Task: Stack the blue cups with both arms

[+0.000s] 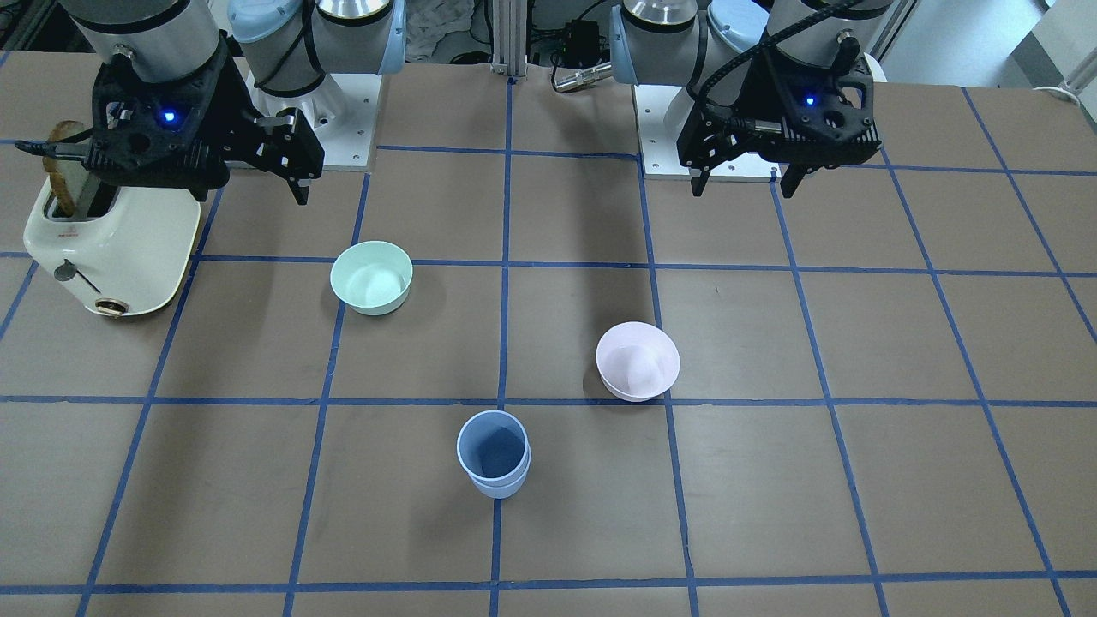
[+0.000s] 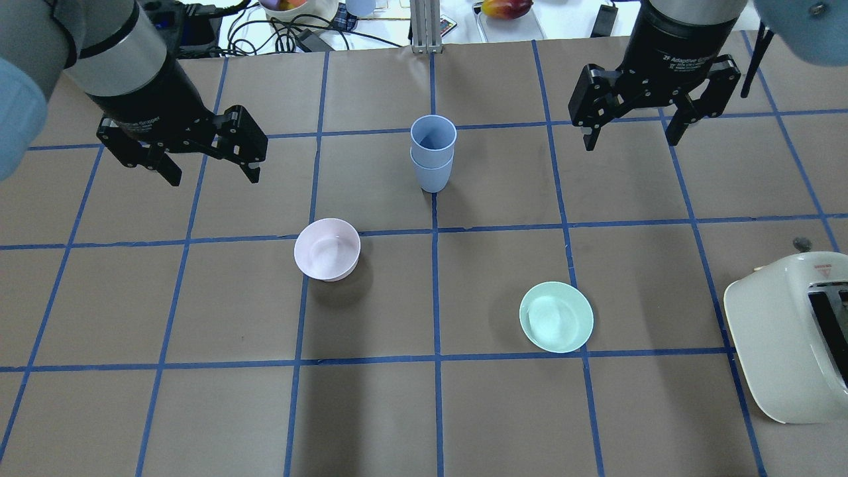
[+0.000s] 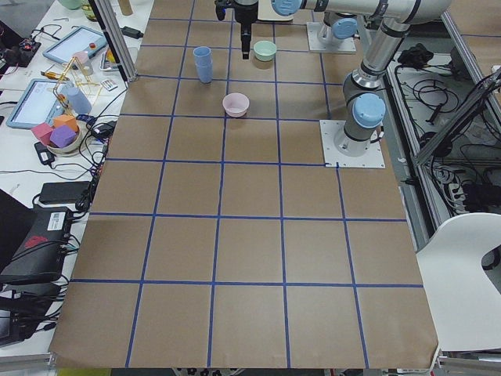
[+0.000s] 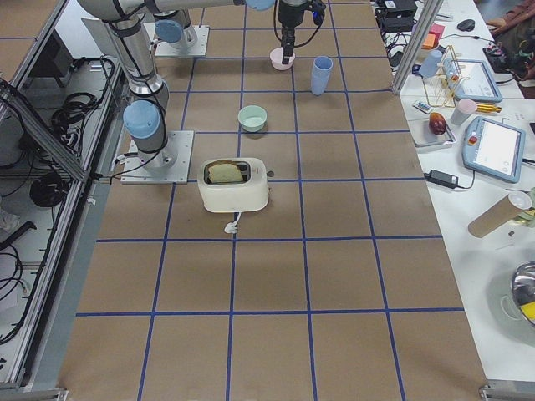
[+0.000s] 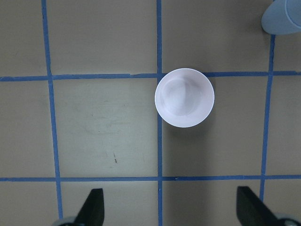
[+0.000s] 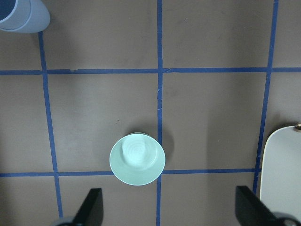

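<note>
The two blue cups (image 2: pixel 432 156) stand nested, one inside the other, upright on the table's centre line; they also show in the front view (image 1: pixel 494 458). My left gripper (image 2: pixel 215 179) is open and empty, held above the table well to the left of the cups. My right gripper (image 2: pixel 629 142) is open and empty, held above the table well to their right. In the left wrist view the cups (image 5: pixel 282 16) sit at the top right corner. In the right wrist view they (image 6: pixel 21 16) sit at the top left corner.
A pale pink bowl (image 2: pixel 327 249) sits below the left gripper's side, and a mint green bowl (image 2: pixel 556 317) on the right side. A cream toaster (image 2: pixel 788 331) with bread in it stands at the right edge. Clutter lies beyond the far edge.
</note>
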Robot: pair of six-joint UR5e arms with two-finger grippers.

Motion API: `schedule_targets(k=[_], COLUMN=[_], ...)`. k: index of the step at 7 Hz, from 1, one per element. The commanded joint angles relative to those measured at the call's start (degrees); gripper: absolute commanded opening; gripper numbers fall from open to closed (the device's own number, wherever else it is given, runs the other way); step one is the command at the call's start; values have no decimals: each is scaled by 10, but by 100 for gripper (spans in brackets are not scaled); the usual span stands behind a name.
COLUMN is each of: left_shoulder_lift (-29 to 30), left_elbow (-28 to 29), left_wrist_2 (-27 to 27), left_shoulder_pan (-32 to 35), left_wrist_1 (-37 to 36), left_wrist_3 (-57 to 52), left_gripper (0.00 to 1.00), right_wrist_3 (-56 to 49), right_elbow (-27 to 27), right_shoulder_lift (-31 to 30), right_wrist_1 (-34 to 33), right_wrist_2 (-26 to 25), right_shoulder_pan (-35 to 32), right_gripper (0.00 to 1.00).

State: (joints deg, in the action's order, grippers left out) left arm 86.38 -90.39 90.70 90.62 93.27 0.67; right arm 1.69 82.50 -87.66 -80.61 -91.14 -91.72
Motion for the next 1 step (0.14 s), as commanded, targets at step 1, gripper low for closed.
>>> schedule_targets(k=[1], left_shoulder_lift=[-1], left_elbow=[0], left_wrist_2=[1], left_shoulder_pan=[0], left_wrist_1=[0], left_wrist_3=[3], left_gripper=[100], right_wrist_3=[0], right_elbow=[1], right_shoulder_lift=[-1], right_wrist_1=[0], right_wrist_2=[-1], right_shoulder_pan=[0], right_gripper=[100])
